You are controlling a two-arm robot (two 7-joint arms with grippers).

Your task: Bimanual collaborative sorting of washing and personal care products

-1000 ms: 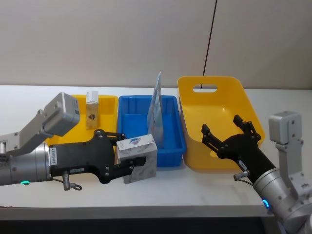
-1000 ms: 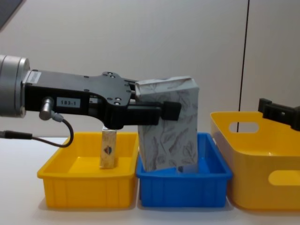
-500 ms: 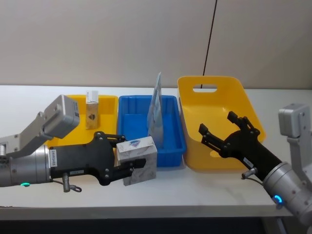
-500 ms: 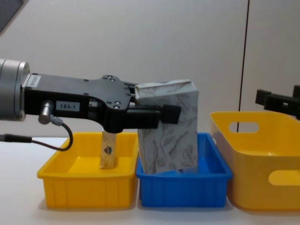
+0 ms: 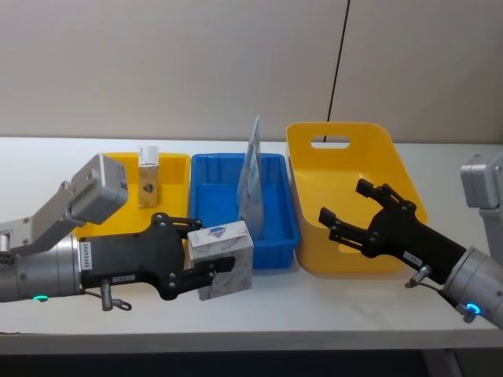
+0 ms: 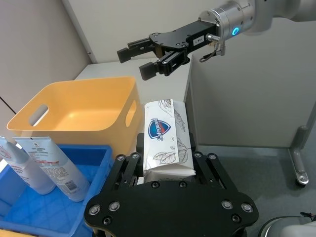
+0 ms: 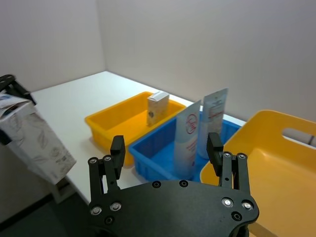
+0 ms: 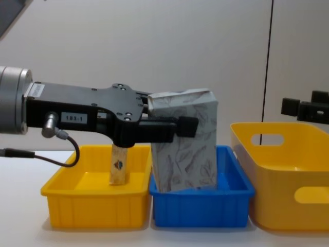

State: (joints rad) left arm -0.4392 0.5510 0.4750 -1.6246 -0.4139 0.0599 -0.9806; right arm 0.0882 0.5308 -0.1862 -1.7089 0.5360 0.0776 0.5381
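Observation:
My left gripper (image 5: 214,242) is shut on a white-grey marbled pack (image 5: 228,259), held tilted above the table just in front of the blue tray (image 5: 277,236). From the chest the pack (image 8: 187,141) covers part of that tray. My right gripper (image 5: 346,203) hangs open and empty over the front of the large yellow basket (image 5: 346,157), jaws pointing toward the pack. A slim beige carton (image 5: 147,177) stands in the yellow tray (image 5: 179,166). A tall white tube (image 5: 251,177) stands in the blue tray; the right wrist view shows a second one (image 7: 213,121) behind it.
The three containers stand in a row across the white table (image 5: 314,306), yellow tray left, blue tray middle, handled basket right. Bare table lies in front of them. A grey wall with a dark cable (image 5: 338,63) rises behind.
My right gripper has risen and turned to point more to the left over the basket, still open. The left gripper and the marbled pack have barely shifted.

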